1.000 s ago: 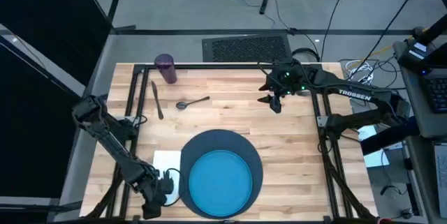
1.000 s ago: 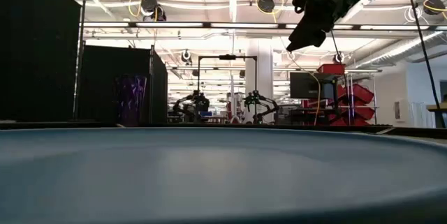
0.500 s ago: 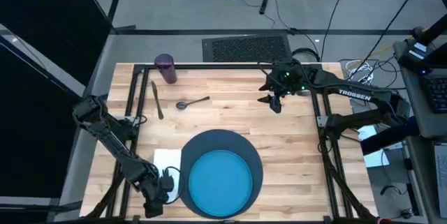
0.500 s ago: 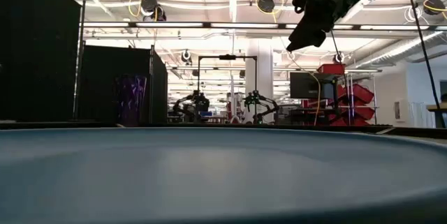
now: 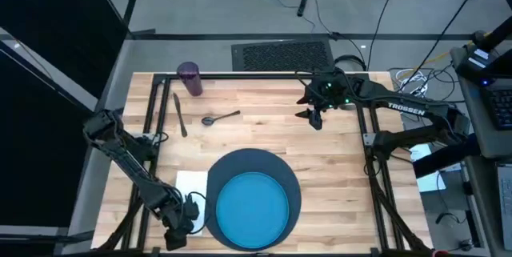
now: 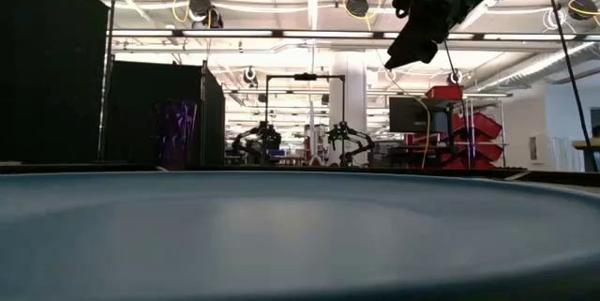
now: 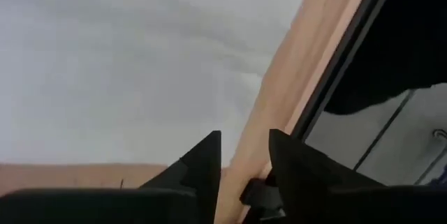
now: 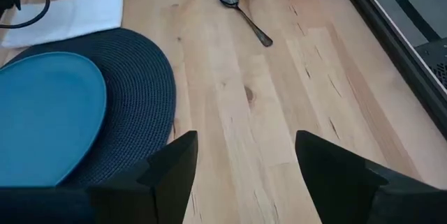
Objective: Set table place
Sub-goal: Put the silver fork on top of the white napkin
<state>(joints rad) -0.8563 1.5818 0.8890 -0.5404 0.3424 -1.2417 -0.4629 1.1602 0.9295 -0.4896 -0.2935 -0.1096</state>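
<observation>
the left gripper (image 5: 190, 209) is low at the near left corner of the table (image 5: 336, 161), right over the white napkin (image 5: 189, 183). its fingers (image 7: 202, 165) have only a small gap, and they hold nothing. the right gripper (image 5: 314, 118) hangs high near the far right edge, wide open and empty. the blue plate (image 5: 252, 210) sits on the dark round mat (image 5: 254, 161) by the near edge. the spoon (image 5: 219, 118), a knife (image 5: 180, 114) and the purple cup (image 5: 190, 78) are near the far left corner.
</observation>
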